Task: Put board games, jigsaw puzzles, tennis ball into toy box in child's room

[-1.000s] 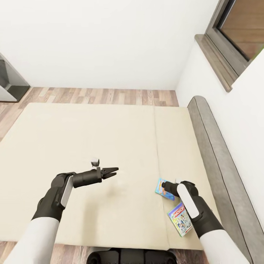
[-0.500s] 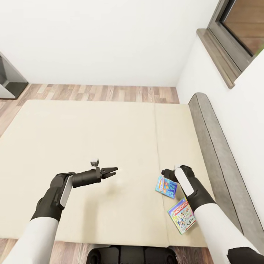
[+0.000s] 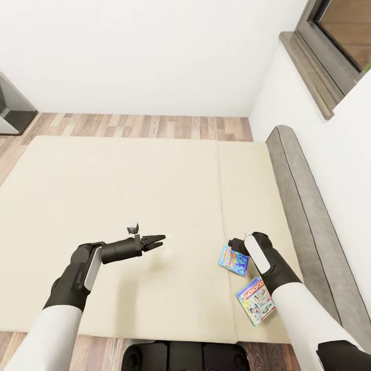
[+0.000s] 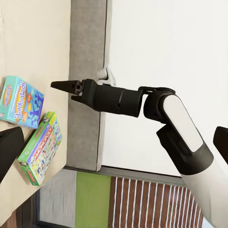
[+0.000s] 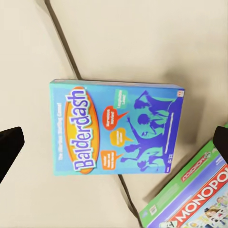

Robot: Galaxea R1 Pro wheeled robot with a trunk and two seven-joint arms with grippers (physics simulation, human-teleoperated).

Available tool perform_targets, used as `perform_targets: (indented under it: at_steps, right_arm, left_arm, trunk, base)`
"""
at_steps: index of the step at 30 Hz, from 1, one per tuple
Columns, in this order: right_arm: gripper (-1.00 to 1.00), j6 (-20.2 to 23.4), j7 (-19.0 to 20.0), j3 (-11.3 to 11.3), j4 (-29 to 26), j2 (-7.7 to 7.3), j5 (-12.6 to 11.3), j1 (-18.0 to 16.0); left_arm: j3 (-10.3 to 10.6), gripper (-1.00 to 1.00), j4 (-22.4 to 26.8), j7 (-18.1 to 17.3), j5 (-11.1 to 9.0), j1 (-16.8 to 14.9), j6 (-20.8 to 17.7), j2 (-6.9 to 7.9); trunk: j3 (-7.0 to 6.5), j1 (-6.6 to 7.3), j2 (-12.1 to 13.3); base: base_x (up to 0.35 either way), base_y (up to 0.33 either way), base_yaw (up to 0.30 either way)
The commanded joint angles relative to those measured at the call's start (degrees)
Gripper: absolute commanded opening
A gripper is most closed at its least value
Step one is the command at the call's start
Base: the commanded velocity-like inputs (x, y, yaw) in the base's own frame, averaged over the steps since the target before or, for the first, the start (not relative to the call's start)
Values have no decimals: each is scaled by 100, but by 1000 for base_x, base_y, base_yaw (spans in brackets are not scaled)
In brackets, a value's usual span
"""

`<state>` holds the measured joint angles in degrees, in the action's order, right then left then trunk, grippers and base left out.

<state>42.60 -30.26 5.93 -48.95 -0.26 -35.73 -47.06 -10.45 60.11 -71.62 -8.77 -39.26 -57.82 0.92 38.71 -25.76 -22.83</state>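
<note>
Down on the wide cream mattress of the bed (image 3: pixel 129 196), the head view shows two flat printed board games at about four o'clock: a small blue Balderdash box (image 3: pixel 233 259) straddling the seam line, and a green-edged Monopoly box (image 3: pixel 255 301) just beside it, nearer the robot. The right end effector (image 3: pixel 236 246) hangs above the blue box, its fingers hidden from this angle, so I cannot tell here how they stand. The left end effector (image 3: pixel 157 240) hovers over bare mattress at about seven o'clock, its dark fingers spread open. From the left wrist view, the right end effector (image 4: pixel 61 86) shows its fingers (image 4: pixel 71 88) open with nothing between them, above the blue box (image 4: pixel 20 102) and the Monopoly box (image 4: pixel 40 147). From the right wrist view, the blue box (image 5: pixel 116 127) lies flat across the seam, with the Monopoly box (image 5: pixel 199 199) close at one corner.
</note>
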Motion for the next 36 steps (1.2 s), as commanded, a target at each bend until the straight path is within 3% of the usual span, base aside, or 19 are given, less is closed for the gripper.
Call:
perform_targets:
  at_steps: [1,36]
  right_arm:
    - [100,12,-51,14,-5,-4,-45,-3]
    - [100,11,-63,1,-25,-84,-39,-92]
  left_arm:
    - [-1,100,0,-9,-11,-2,-41,0]
    - [-9,100,17,-10,-19,-2,-45,13]
  trunk:
    - [16,-3,-9]
    - [301,-3,-9]
  base:
    - [0,0,0]
    - [0,0,0]
